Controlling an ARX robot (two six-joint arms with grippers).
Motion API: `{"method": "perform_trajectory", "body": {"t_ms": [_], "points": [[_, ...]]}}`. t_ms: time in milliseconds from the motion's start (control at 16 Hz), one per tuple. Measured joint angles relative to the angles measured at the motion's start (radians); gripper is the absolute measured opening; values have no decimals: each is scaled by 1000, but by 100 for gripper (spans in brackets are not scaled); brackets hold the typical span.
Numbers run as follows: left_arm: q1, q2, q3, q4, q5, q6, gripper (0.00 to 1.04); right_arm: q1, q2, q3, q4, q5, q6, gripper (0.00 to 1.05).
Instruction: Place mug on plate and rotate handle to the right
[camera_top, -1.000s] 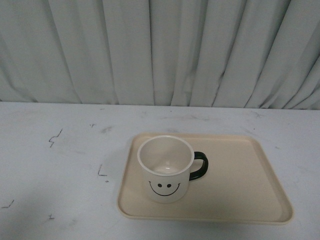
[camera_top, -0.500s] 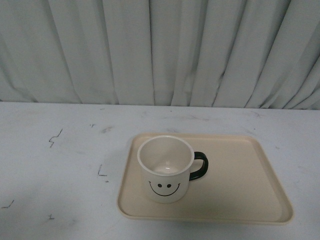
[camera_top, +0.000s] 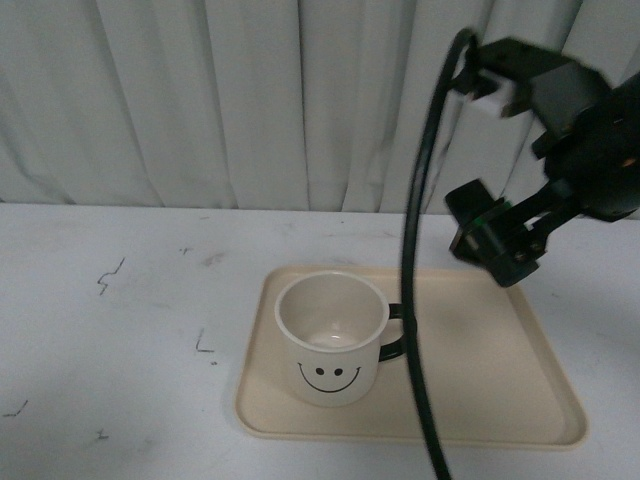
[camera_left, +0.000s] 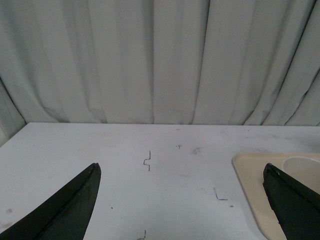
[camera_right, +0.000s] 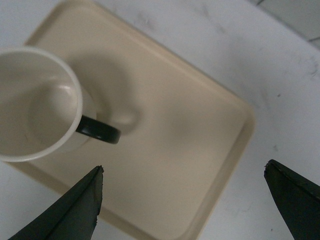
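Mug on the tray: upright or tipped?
Upright. The mug stands on its base on the tray, open mouth up, smile level toward the camera, handle out to the right.

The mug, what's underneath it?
The beige plate. The mug stands on its left part, with the handle pointing right. The patch of plate directly beneath the mug is covered.

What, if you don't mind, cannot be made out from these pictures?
1. Front view: the black cable partly hides the mug's handle.
2. Front view: the right claw is dark and blurred; its opening is unreadable there.
3. Left wrist view: the picture's edge and a finger of the left claw cut the mug to a sliver of rim.
4. Right wrist view: seen from above, the mug's smiley face is hidden.
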Motion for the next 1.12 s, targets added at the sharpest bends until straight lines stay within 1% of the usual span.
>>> {"method": "perform_trajectory", "body": {"t_ms": [62,250,500,562,688,812,1125], "points": [[0,0,0,0,0,0,98,18,43,48,-52,11,0,98],[0,0,0,0,0,0,98,37,89,100,-89,14,8,98],[0,0,0,0,0,0,98,58,149,183,-132,-10,29,98],[0,0,0,0,0,0,98,66,185,242,-166,-45,55,98],[0,0,0,0,0,0,98,85,239,319,-202,-57,106,98],[0,0,0,0,0,0,98,105,294,361,-218,-68,148,98],[0,0,0,0,0,0,98,137,379,413,-204,-50,182,98]]}}
